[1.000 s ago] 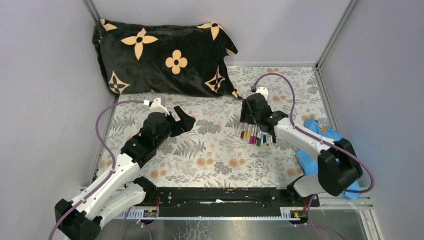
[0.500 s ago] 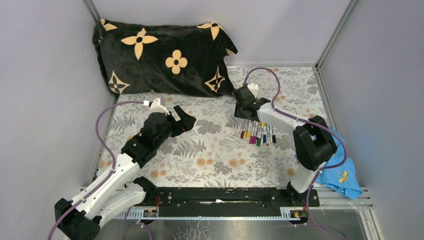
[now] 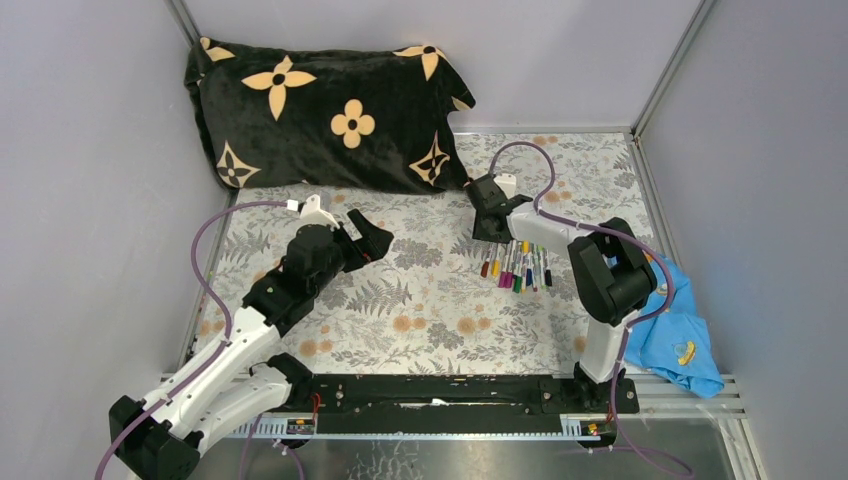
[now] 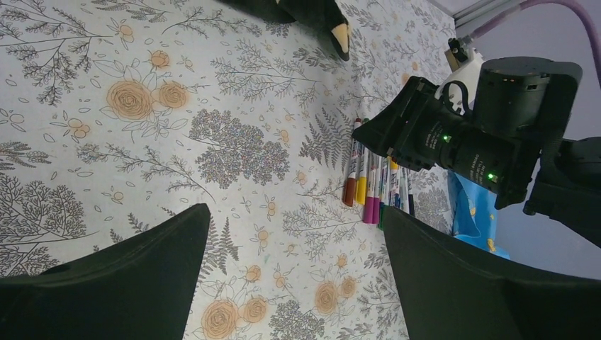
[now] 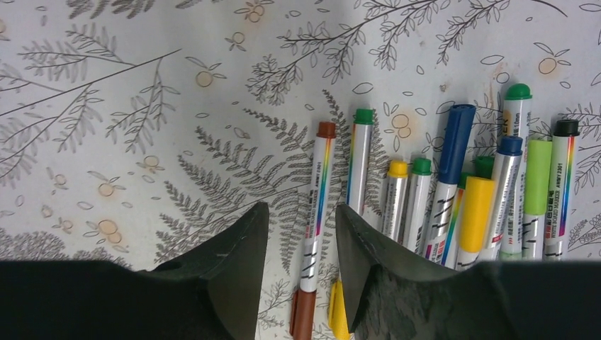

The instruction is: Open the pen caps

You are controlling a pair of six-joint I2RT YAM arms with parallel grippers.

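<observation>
Several pens (image 3: 515, 268) with whitish-grey barrels lie side by side on the floral mat, caps on. My right gripper (image 3: 488, 236) is open right above their left end. In the right wrist view its jaws (image 5: 301, 212) straddle the leftmost pen (image 5: 317, 191) without touching it. That pen's brown cap (image 5: 303, 312) lies between the fingers, with a yellow cap (image 5: 339, 312) beside it. More pens (image 5: 453, 191) with green, blue, yellow and black ends lie to the right. My left gripper (image 3: 372, 238) is open and empty above the mat (image 4: 294, 212), well left of the pens (image 4: 372, 188).
A black pillow (image 3: 320, 110) with tan flowers lies at the back left. A blue cloth (image 3: 685, 340) lies at the right edge near the right arm's base. Grey walls close in the mat on three sides.
The right gripper has come down over the left end of the pen row, and its elbow folded in, uncovering the blue cloth. The left arm has not moved.
</observation>
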